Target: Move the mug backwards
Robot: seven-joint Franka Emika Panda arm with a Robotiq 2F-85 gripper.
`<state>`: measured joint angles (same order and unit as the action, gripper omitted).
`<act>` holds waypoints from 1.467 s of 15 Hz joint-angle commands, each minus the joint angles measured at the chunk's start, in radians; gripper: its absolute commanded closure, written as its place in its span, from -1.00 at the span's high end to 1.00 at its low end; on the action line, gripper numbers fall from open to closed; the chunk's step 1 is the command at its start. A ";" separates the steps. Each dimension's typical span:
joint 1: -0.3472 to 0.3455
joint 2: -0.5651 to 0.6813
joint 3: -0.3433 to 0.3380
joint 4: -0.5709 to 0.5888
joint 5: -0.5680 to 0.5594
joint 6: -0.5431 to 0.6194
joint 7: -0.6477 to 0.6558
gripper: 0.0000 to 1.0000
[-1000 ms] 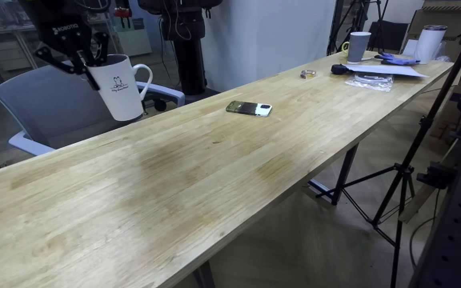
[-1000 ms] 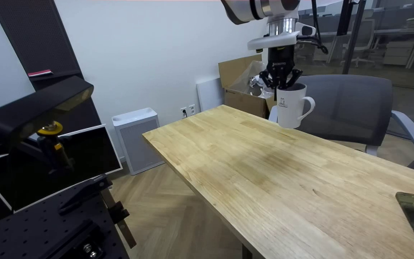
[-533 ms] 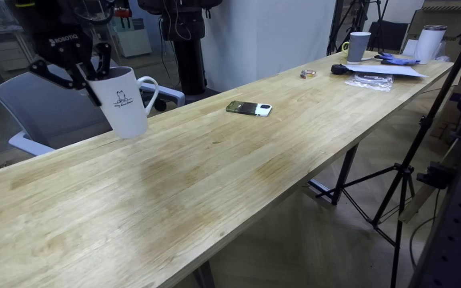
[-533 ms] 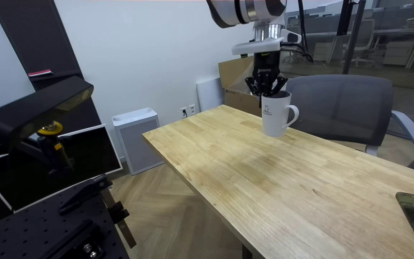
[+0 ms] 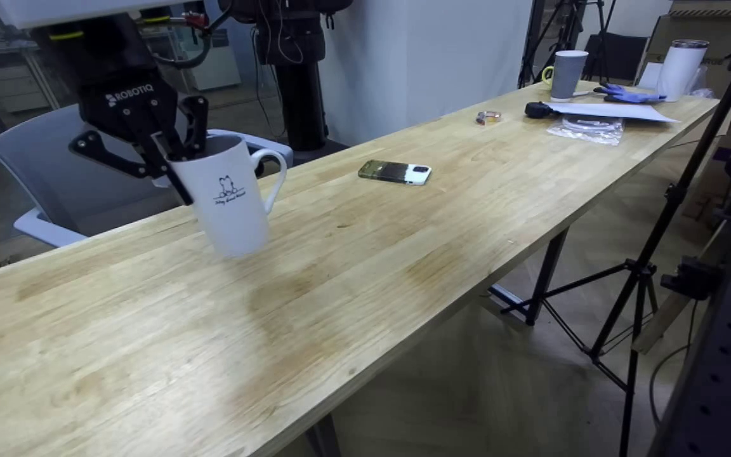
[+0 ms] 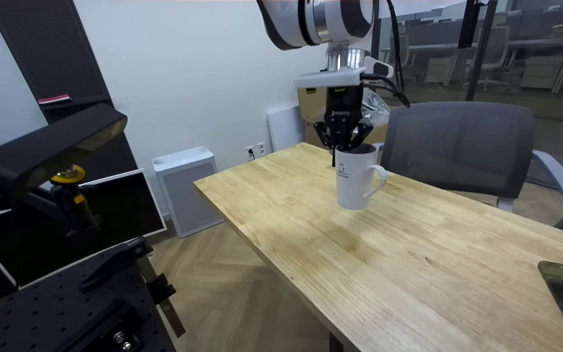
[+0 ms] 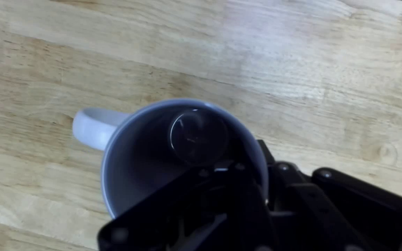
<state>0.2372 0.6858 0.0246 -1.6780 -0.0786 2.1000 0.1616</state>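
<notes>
The white ceramic mug (image 5: 229,206) is over the wooden tabletop (image 6: 281,210), nearer the long edge by the office chair (image 6: 457,146); whether its base touches, I cannot tell. The Robotiq gripper (image 5: 183,167) pinches its rim, one finger inside. Farther along, also nearer that edge, lies a smartphone (image 5: 395,172).

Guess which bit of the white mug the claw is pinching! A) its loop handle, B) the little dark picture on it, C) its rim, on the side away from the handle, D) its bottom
C, because in the wrist view the claw has one finger inside the mug and one outside, with the rim between them, while the handle sticks out on the far side.
</notes>
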 commanded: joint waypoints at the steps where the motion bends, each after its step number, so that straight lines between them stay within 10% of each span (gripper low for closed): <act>1: -0.003 -0.098 0.010 -0.137 0.000 0.029 0.041 -0.95; 22: -0.043 -0.135 0.016 -0.358 0.041 0.257 0.014 -0.95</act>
<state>0.2042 0.5713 0.0418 -2.0158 -0.0348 2.3306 0.1587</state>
